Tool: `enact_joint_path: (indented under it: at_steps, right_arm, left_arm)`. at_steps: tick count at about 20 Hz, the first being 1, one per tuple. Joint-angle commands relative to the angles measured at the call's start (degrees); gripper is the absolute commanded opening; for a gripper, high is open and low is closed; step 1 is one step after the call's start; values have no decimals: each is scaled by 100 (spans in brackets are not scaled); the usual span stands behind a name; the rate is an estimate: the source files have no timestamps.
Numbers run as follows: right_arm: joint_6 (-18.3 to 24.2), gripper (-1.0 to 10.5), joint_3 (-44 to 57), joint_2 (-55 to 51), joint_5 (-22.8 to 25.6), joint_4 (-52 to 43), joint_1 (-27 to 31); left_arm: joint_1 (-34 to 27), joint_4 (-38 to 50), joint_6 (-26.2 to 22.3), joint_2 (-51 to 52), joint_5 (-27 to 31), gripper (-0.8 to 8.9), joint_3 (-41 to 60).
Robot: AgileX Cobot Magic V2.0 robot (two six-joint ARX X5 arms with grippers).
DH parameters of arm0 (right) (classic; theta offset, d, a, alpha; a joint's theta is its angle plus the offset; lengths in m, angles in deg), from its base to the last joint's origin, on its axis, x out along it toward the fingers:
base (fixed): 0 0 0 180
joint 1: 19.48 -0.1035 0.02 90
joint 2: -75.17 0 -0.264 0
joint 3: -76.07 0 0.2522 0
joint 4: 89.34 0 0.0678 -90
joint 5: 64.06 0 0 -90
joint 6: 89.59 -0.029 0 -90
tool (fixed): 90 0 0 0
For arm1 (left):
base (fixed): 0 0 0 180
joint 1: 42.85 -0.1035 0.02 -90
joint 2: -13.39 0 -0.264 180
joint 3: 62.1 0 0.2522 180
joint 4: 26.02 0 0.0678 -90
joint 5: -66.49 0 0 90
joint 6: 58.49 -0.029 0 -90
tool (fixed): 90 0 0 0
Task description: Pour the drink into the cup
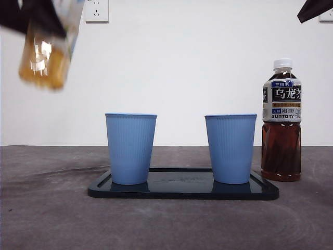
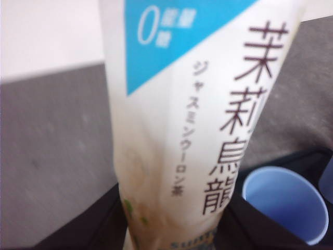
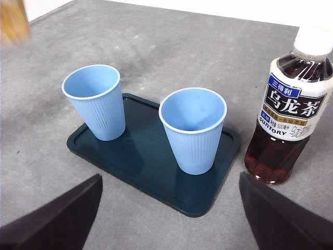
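Left pincer (image 2: pixel 174 229), clamped on jasmine tea bottle (image 1: pixel 49 47), holds it aloft w/ right pincer (image 3: pixel 169 219) apart; next: lower to table beside tray, let go.

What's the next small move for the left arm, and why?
Probably lower the pale-labelled jasmine tea bottle to the table beside the tray. The left gripper grips it high up, off to the side of the black tray, so pouring now would miss. The right gripper waits open.
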Motion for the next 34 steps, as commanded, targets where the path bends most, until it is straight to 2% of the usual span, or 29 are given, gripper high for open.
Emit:
enact_joint_path:
  at_steps: [1,4,8,11,14,17,20,24,31,34]
  right_arm:
    - [28,419,-31,7,24,-35,-39]
    - [24,419,-31,7,24,-37,-39]
    - [-96,419,-31,7,22,-33,-39]
    - [-105,419,-31,7,22,-33,-39]
    - [-107,419,-31,7,22,-31,-39]
    - [-127,419,-31,7,22,-33,-39]
    - [-127,419,-31,7,24,-33,-39]
    - [-125,419,-31,11,55,-35,-39]
    - [-125,419,-31,11,136,-39,-39]
    - [-125,419,-31,11,133,-39,-39]
  left_arm:
    - [33,1084,824,57,-72,125,501]
    - [35,2052,1051,-24,-61,125,1117]
    - [24,2820,1102,-463,26,133,1563]
    - [24,3287,1069,-1040,33,134,1604]
    - [-13,3788,1047,-1567,170,196,1604]
    - [-72,4247,1010,-2052,173,196,1604]
    - [-140,4524,1012,-2382,170,197,1604]
    - [-160,4784,883,-2514,170,261,1604]
    - [-164,4776,841,-2721,170,262,1604]
    - [-164,4752,841,-2719,170,292,1604]
